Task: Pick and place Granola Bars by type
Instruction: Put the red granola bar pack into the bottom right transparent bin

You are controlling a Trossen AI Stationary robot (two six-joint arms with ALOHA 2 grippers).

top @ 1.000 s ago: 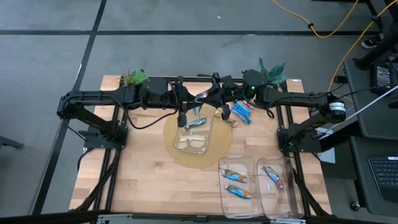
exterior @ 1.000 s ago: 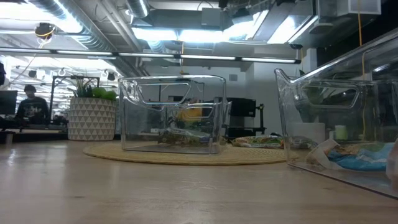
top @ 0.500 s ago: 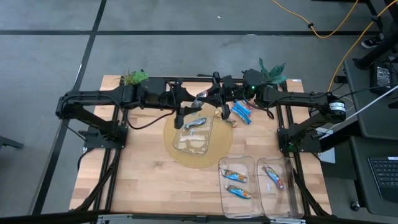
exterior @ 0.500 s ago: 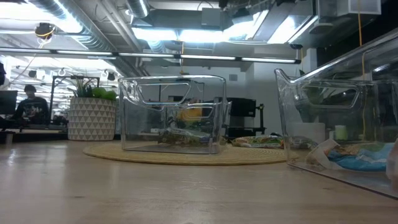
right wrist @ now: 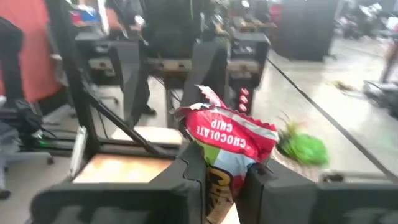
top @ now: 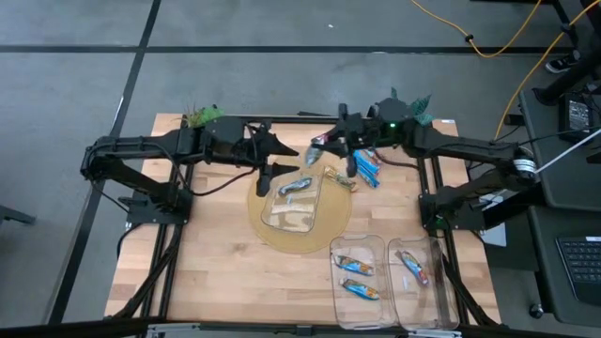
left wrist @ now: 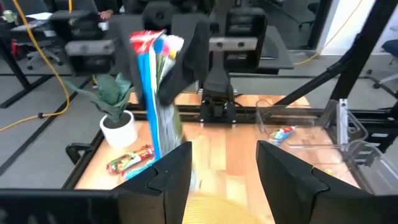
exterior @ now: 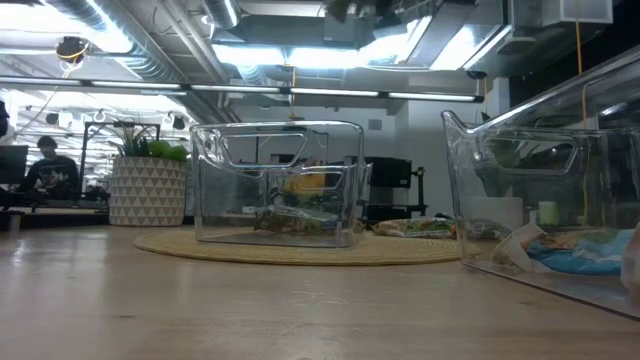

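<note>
Over on the left we have the left gripper [top: 282, 147] hanging empty above the far edge of the clear plastic bin [top: 293, 204] on the round woven mat [top: 331, 225], its dark fingers [left wrist: 171, 171] spread apart with nothing between them. Inside that bin we see one foil-wrapped bar [top: 295, 185] lying flat. Moving right, the right gripper [right wrist: 225, 171] is up in the air above the far side of the mat, pinching a multicoloured red-topped chocolate chip granola bar [right wrist: 229, 138] by its upper part, so most of the wrapper sticks out free. That's our worry: the grip looks shallow, and a quick swing could let the slick foil slide or pivot out. The two grippers also sit near each other, so a crossing path might knock the bar loose. Further right, loose blue and orange bars [top: 366, 169] wait on the wooden counter [top: 216, 272], and the pair of clear bins [top: 394, 282] near the front hold sorted bars — dropping into the wrong one would spoil the sort.
</note>
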